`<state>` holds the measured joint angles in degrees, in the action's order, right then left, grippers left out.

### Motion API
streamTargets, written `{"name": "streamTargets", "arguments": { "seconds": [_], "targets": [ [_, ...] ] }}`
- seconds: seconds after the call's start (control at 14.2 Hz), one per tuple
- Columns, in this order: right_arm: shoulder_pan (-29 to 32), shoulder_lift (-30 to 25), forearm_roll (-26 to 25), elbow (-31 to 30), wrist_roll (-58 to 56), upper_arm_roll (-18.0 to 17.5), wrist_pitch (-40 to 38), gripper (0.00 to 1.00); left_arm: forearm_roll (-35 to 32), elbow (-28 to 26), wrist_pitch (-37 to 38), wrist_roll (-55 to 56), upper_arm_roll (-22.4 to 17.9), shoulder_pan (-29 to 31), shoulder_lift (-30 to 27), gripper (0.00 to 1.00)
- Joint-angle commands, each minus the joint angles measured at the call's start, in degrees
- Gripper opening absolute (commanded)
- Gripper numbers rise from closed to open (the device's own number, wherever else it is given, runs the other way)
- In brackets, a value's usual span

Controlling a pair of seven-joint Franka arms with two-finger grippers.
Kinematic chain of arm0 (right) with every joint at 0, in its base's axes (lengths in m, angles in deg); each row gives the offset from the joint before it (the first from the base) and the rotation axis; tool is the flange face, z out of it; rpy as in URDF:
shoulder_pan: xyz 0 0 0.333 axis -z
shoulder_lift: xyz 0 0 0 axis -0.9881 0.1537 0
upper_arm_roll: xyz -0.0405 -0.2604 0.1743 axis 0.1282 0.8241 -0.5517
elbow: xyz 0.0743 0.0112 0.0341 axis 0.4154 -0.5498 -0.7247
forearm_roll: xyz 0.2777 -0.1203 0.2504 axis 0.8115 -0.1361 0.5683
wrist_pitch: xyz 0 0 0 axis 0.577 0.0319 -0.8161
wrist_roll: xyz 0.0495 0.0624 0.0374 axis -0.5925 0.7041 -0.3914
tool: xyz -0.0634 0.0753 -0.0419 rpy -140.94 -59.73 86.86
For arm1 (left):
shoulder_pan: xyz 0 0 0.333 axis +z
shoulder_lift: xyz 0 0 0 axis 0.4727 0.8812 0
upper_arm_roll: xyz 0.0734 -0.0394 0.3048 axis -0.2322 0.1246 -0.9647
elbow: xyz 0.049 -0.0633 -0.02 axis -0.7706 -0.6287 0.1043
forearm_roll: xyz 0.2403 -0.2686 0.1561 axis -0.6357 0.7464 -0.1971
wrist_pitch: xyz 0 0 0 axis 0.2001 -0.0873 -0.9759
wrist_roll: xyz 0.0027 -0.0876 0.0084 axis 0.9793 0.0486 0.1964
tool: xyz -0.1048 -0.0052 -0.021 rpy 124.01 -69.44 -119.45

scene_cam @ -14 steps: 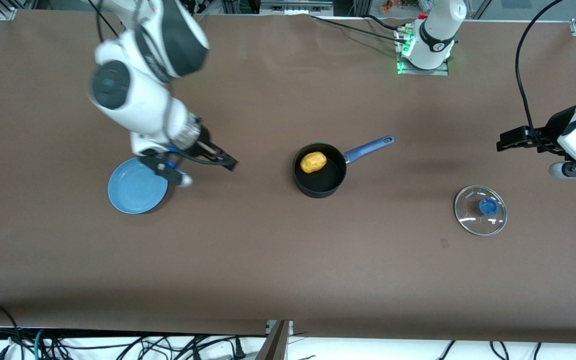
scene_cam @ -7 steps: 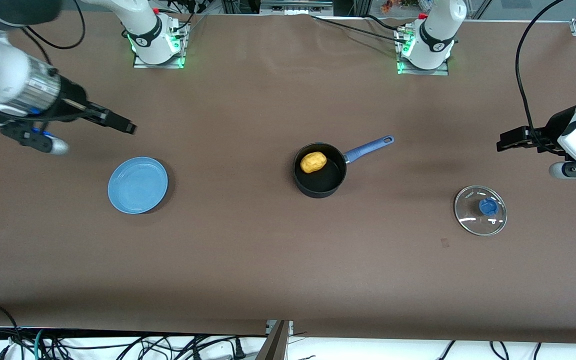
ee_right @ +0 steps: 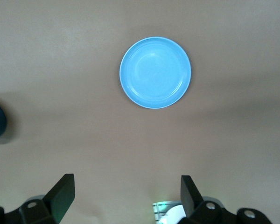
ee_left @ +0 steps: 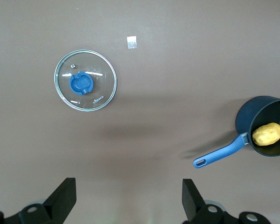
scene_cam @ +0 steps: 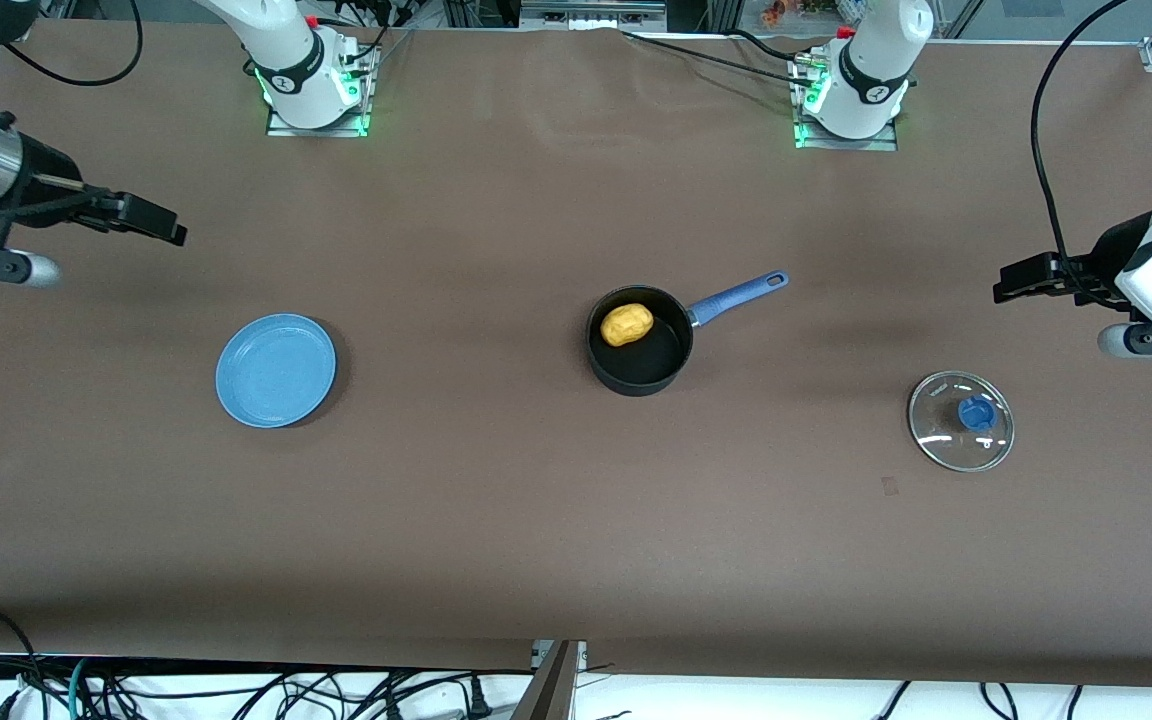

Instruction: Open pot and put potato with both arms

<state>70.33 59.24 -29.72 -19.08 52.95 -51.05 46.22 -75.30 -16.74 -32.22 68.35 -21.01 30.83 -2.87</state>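
Note:
The black pot point(scene_cam: 639, 342) with a long blue handle point(scene_cam: 736, 295) stands uncovered mid-table, and the yellow-orange potato point(scene_cam: 627, 324) lies inside it. Pot and potato also show in the left wrist view point(ee_left: 266, 126). The glass lid point(scene_cam: 961, 420) with a blue knob lies flat on the table toward the left arm's end, also in the left wrist view point(ee_left: 85, 80). My left gripper point(scene_cam: 1016, 280) is open and empty, up in the air above the table near the lid. My right gripper point(scene_cam: 161, 222) is open and empty, high over the table's right-arm end.
A flat blue plate point(scene_cam: 276, 370) lies empty toward the right arm's end, also in the right wrist view point(ee_right: 155, 72). A small piece of tape point(scene_cam: 889, 486) is stuck on the table near the lid. Cables hang along the table's front edge.
My right arm has swung away from the blue plate, up and toward the right arm's end of the table. The left arm, pot, potato and lid have not moved.

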Motion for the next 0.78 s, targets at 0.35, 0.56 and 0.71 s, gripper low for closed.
{"name": "streamTargets", "arguments": {
  "seconds": [0.35, 0.56, 0.71],
  "targets": [
    [6.17, -1.58, -5.47, -0.92, -5.82, -6.3, 0.93, 1.0, 1.29, 1.33, 0.84, 0.31, -0.11, 0.2, 0.51, 1.0],
    [6.0, -1.32, -6.97, -0.48, -5.73, -6.56, 1.28, 1.0, 1.29, 1.33, 0.84, 0.31, -0.11, 0.2, 0.51, 1.0],
    [6.0, -0.27, -6.89, 0.22, -6.08, -6.48, 1.37, 1.0, 1.29, 1.33, 0.84, 0.31, -0.11, 0.2, 0.51, 1.0]
  ]
}}
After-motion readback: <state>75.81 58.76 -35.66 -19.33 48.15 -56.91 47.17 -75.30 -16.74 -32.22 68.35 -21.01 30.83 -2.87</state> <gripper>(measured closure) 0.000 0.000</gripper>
